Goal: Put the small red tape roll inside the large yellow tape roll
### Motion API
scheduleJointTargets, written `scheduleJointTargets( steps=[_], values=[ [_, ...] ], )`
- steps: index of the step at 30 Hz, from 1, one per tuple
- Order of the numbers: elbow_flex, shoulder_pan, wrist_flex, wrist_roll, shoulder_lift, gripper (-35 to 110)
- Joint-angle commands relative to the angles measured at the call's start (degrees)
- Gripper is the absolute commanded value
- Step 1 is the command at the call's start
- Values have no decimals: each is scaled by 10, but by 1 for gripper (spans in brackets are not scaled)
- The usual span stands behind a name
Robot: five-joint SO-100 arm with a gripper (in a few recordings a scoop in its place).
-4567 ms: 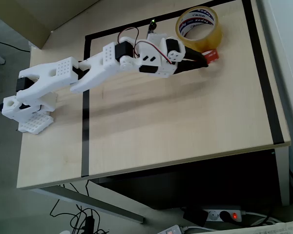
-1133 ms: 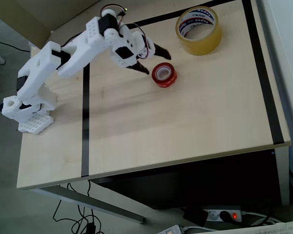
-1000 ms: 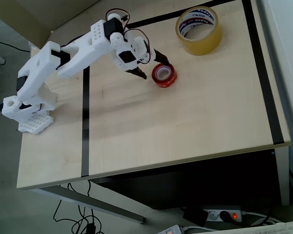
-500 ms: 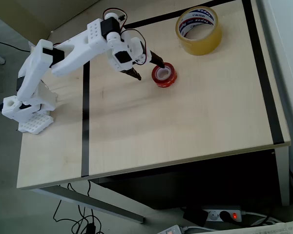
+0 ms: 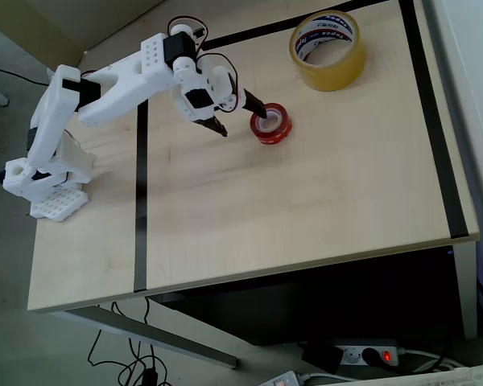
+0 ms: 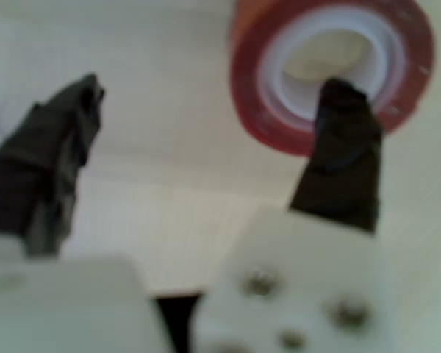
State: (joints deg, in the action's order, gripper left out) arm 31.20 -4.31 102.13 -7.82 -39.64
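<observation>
From above, the white arm reaches across the pale wooden table with its claw lowered at the small red tape roll. The two dark fingers are spread apart: one fingertip sits at the roll's near rim, over or just inside its white core, while the other fingertip hangs over bare wood on the arm's side of the roll. The red roll lies flat on the table, hole upward. Beyond the claw, up and to the right in the picture, the large yellow tape roll lies flat too, well apart from the red one, close to the black tape line that frames the work area.

Close up in the wrist view, which is blurred, the claw shows wide open. Its right finger points into the white core of the small red tape roll, its tip against or just above the inner wall; contact cannot be told. The left finger stands over bare table, clear of the roll. Nothing is clamped between them.
</observation>
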Motion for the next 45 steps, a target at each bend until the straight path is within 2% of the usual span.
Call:
scheduleJointTargets(
  steps=[1, 15, 18, 21, 22, 27, 31, 38, 45],
  values=[
    [1, -1, 15, 8, -74, 31],
    [-79, -6, 15, 7, 31, 28],
    [-98, -4, 15, 5, 48, 21],
    [-127, -4, 15, 4, 63, 2],
    [-137, -4, 15, 4, 67, 0],
    [-185, 1, 15, 3, 71, 0],
    [-287, 12, 13, -2, 68, 0],
    [-312, 8, -120, -2, -11, 0],
    [-312, -27, -247, -3, -11, 0]
  ],
)
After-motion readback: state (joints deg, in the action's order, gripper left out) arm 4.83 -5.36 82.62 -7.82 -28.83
